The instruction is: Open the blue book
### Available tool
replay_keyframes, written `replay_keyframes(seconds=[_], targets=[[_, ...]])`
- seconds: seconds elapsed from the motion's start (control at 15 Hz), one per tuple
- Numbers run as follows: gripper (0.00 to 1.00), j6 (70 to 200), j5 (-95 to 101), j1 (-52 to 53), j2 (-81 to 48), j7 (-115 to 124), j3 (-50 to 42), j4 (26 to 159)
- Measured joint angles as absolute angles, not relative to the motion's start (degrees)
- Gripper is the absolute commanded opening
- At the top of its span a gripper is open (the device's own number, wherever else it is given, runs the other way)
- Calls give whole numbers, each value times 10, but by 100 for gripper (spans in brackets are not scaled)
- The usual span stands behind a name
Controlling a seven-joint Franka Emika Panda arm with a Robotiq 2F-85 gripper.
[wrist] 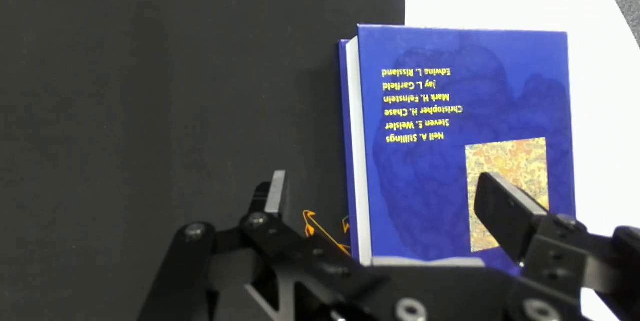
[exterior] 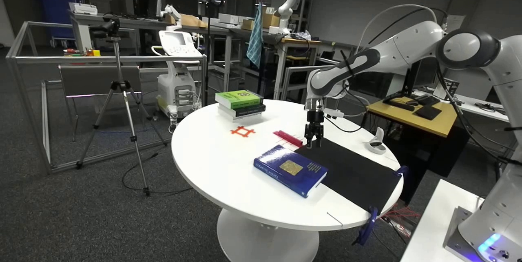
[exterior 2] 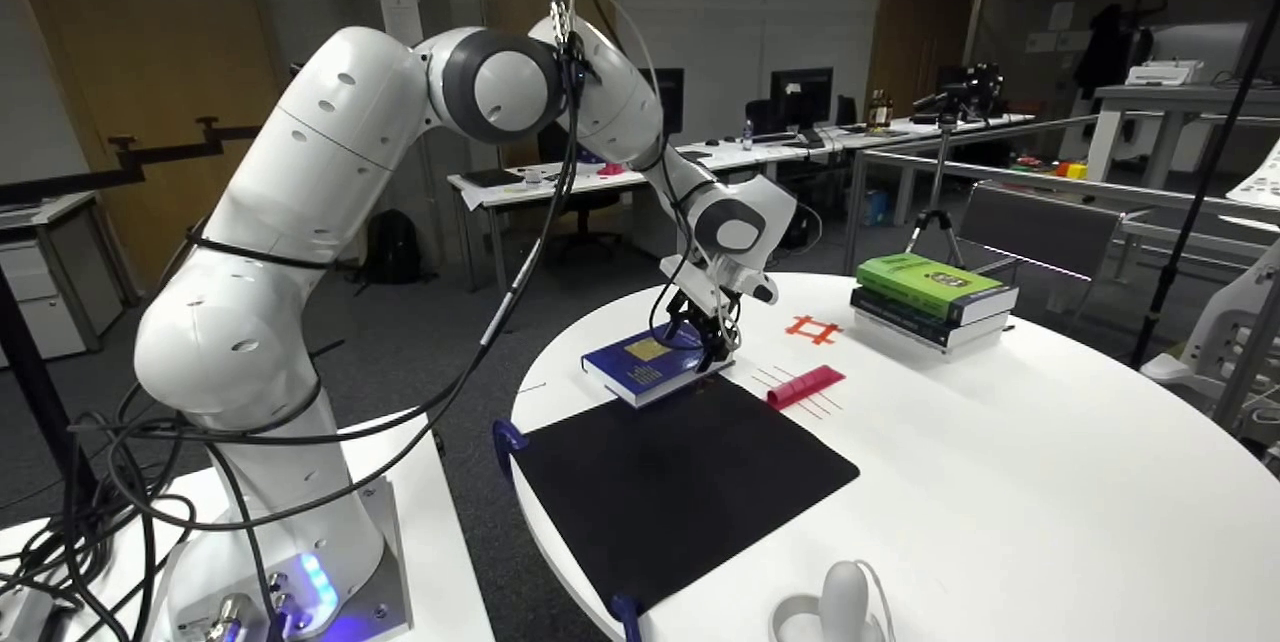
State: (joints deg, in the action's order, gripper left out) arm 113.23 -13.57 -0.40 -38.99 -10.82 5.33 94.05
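Note:
The blue book (exterior: 291, 167) lies flat and closed on the white round table, beside and partly over the edge of the black mat. It also shows in an exterior view (exterior 2: 645, 362) and the wrist view (wrist: 425, 181). Its white page edge faces the mat. My gripper (exterior: 314, 141) hangs above the table near the book's mat-side edge, in an exterior view also (exterior 2: 715, 347). In the wrist view the gripper (wrist: 384, 175) is open. One finger is over the mat, the other over the book's yellowish picture. Nothing is between the fingers' pads; contact with the book cannot be told.
The black mat (exterior: 355, 176) is held by blue clamps (exterior: 369, 227) at the table edge. A red tube (exterior: 288, 138) lies near the mat. A book stack with a green top (exterior: 240, 101), an orange frame (exterior 2: 820, 324) and a white controller (exterior 2: 845, 602) are on the table.

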Motion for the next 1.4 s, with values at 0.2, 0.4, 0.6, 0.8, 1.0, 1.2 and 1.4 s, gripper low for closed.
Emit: replay_keyframes(seconds=[0.2, 0.4, 0.6, 0.8, 1.0, 1.2, 1.4], targets=[[100, 1134, -134, -2, -400, -111, 56, 926], [100, 1112, -134, -2, -401, -114, 58, 921], [100, 1136, -134, -1, -400, -113, 58, 922], [100, 1251, -150, -2, -398, -117, 64, 937], [100, 1359, -172, -8, -396, -132, 82, 959], [100, 1412, -173, -13, -397, -139, 99, 979], [100, 1428, -173, -18, -397, -144, 108, 992]])
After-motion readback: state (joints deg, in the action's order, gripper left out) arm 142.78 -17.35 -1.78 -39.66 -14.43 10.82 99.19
